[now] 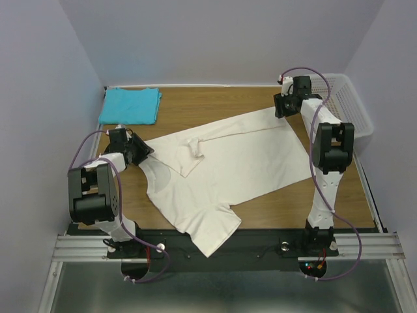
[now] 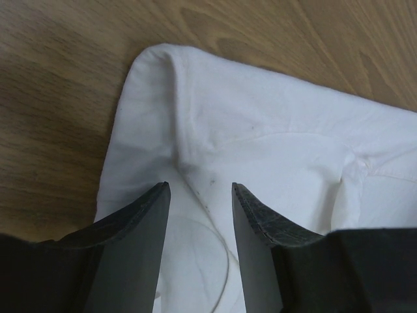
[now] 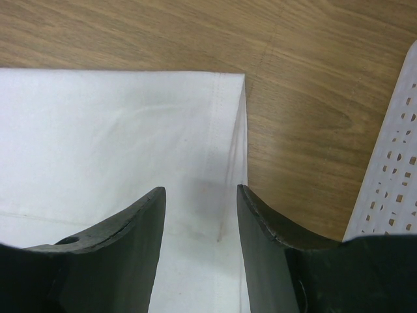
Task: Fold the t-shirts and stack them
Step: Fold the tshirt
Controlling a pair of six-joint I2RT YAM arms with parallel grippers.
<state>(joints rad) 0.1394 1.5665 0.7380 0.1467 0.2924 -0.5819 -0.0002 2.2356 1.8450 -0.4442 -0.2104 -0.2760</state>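
Observation:
The cream-white t-shirt [image 1: 241, 156] lies spread across the wooden table, with one sleeve [image 1: 193, 149] folded in over its chest and the other sleeve hanging at the near edge. The turquoise-blue t-shirt [image 1: 130, 105] rests folded at the back left. My left gripper [image 1: 141, 152] is low at the white shirt's shoulder by the collar. In the left wrist view that gripper [image 2: 200, 186] is open over the white cloth [image 2: 260, 137]. My right gripper [image 1: 280, 107] is at the shirt's far hem corner. Seen from the right wrist, it [image 3: 201, 188] stands open astride the hem corner [image 3: 225, 130].
A white mesh basket [image 1: 348, 104] stands at the back right, close beside the right gripper, and its rim [image 3: 394, 169] shows in the right wrist view. Walls close the table on the left, back and right. Bare wood [image 1: 215, 104] lies between the turquoise shirt and the basket.

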